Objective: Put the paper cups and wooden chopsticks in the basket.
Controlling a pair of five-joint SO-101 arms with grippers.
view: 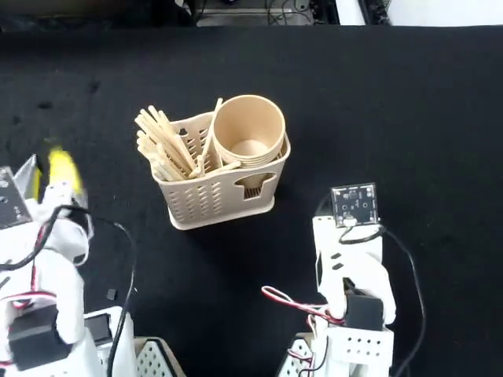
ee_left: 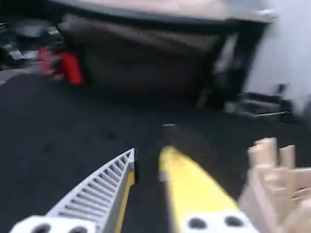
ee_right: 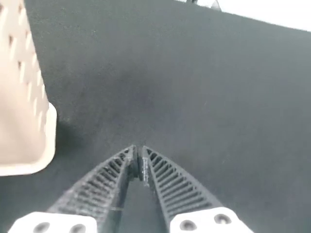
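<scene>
Lower right of the high view: right gripper (ee_right: 138,154), black ribbed fingers closed tip to tip, empty. Left edge: left gripper (view: 45,174), fingers narrowly apart, empty. Centre of the black surface (view: 409,118): beige slotted plastic basket (view: 212,200) holds stacked tan paper cups (view: 247,145) and pale wooden chopsticks (view: 165,145). Judgement: cups light, crushable, grip at rim; chopsticks stiff, slippery, grip mid-length.

The left claw (ee_left: 147,162) hangs over the black worktop (ee_left: 58,141). Its white ribbed finger (ee_left: 104,189) and its yellow finger (ee_left: 189,189) are a little apart, with nothing between them. Just beside the yellow finger are the pale ends of the wooden chopsticks (ee_left: 272,165). Far back is something red (ee_left: 65,65), too blurry to tell what
</scene>
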